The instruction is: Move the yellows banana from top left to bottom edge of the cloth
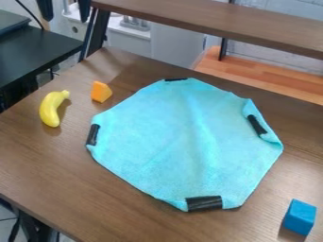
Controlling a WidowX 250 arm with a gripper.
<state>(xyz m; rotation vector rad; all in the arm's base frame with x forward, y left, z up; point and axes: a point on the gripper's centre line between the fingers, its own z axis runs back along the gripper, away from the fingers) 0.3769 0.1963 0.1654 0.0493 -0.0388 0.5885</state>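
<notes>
Wooden worktop (47, 170): below the spread fingers (65, 18) in view lies the yellow banana (50, 109); orange block (100, 91), turquoise cloth (183, 142) and blue block (299, 217) lie lower right of them.

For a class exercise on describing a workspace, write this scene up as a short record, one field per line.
surface: brown wooden table
cloth: light blue, spread out, some edges folded, four black strips at its border
banana: yellow, on bare table left of the cloth
orange piece: between banana and cloth, toward the back
blue block: lower right, off the cloth
tool: open, at the top edge, upper left
task status: banana not yet at the cloth's bottom edge
</notes>
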